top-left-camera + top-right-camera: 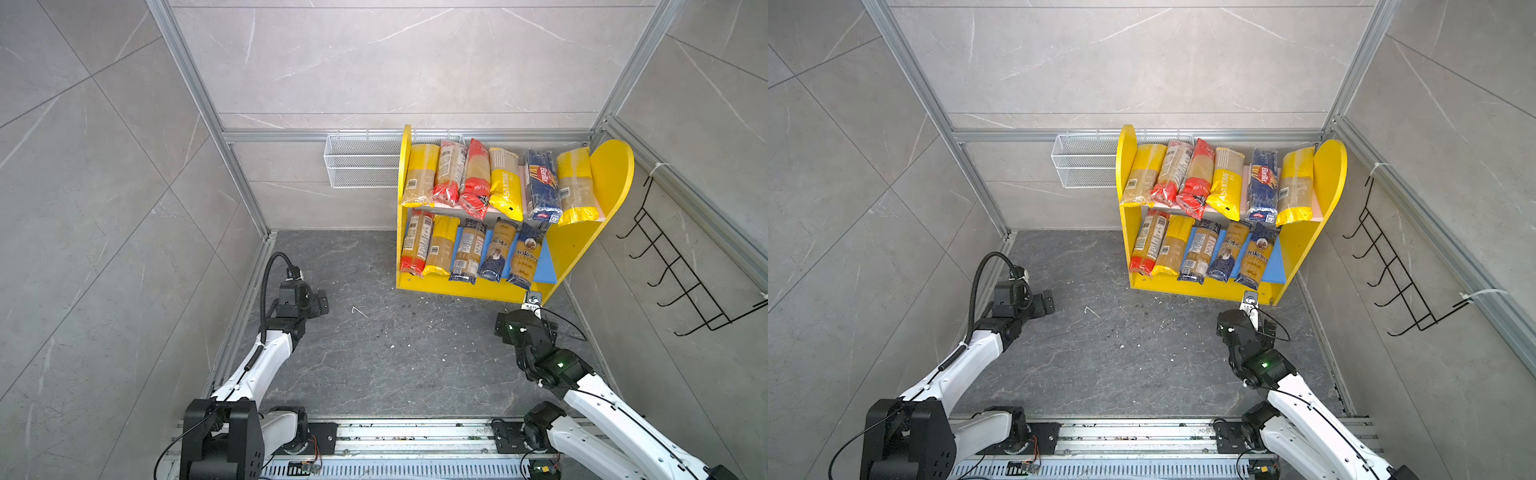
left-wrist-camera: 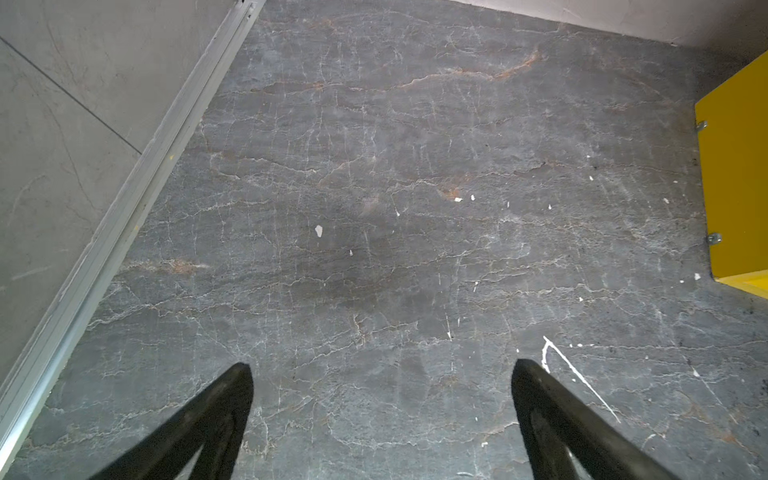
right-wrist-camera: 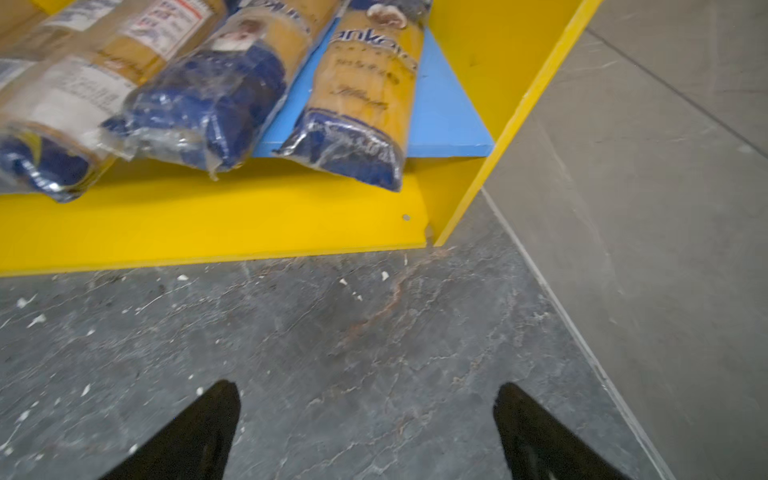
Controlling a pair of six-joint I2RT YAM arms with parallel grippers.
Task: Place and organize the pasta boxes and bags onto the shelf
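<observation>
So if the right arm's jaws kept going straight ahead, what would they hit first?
Probably the shelf's yellow front lip, near its right-hand corner, below the overhanging end of the Ankara spaghetti packet. Only bare floor lies between, though depth is hard to judge.

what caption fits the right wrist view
Open right hand over the floor, facing blue pasta packets on the yellow shelf

White mesh basket [image 1: 357, 166] on the back wall — black hook rack [image 1: 681, 261] on the side wall.

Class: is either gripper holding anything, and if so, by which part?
Nothing is held. The left gripper and right gripper both show jaws wide apart with nothing between them.
</observation>
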